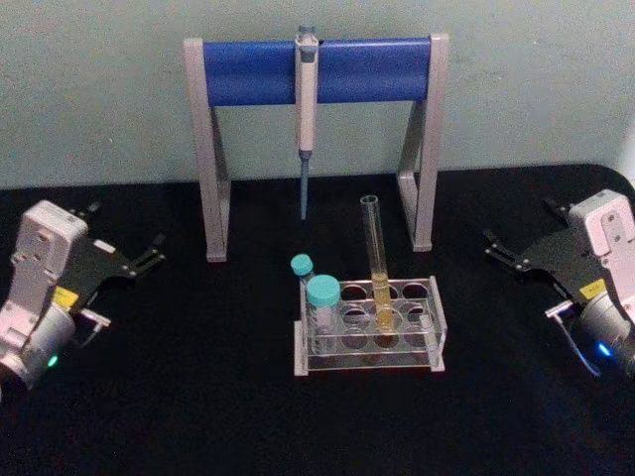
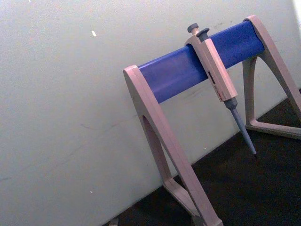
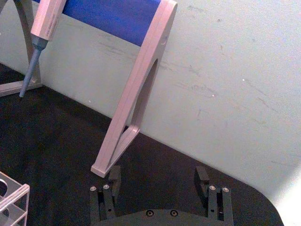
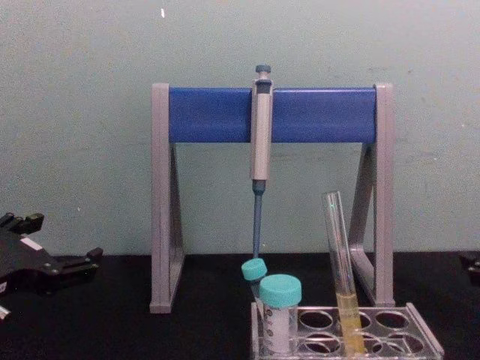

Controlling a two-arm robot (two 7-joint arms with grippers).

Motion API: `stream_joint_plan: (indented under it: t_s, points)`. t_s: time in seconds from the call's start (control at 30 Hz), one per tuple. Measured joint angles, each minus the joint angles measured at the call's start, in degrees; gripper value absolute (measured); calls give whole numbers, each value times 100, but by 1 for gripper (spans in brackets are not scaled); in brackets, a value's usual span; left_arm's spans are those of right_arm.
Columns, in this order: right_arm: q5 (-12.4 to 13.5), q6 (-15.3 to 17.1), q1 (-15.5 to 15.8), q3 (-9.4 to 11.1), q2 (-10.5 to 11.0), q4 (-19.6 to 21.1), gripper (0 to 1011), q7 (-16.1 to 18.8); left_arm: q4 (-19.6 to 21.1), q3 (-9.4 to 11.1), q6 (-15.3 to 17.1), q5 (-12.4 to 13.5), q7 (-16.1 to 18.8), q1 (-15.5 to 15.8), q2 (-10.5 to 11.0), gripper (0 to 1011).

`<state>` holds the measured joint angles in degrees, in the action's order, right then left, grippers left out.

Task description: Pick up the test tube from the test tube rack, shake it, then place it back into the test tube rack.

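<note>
The test tube (image 1: 376, 253) is a tall clear glass tube with yellow liquid in its lower part. It stands upright in a middle hole of the clear test tube rack (image 1: 369, 359) at the table's centre, and shows again as the test tube (image 4: 339, 255) in the rack (image 4: 421, 331) in the chest view. My left gripper (image 1: 124, 231) rests open at the far left of the table, well away from the rack, and is also seen low at the left (image 4: 64, 241). At the far right, my right gripper (image 1: 523, 228) is open with nothing between its fingers (image 3: 114, 177).
Two teal-capped tubes (image 1: 321, 294) stand in the rack's left end. Behind the rack is a grey-and-blue pipette stand (image 1: 248, 69) with a pipette (image 1: 306, 99) hanging from its bar. Black table lies open on both sides of the rack. A pale wall closes the back.
</note>
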<state>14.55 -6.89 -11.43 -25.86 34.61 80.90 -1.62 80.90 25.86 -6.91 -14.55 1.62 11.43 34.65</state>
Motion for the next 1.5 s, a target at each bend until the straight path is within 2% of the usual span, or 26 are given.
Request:
stream_joint_plan:
  t_s: [1.4,1.5]
  points:
    - [0,-2,0,0,3,0,1000,0,0,0,0,0,0,0,0,1001]
    - [26,-82,32,81,-13,17,1000,98,0,0,0,0,0,0,0,1001]
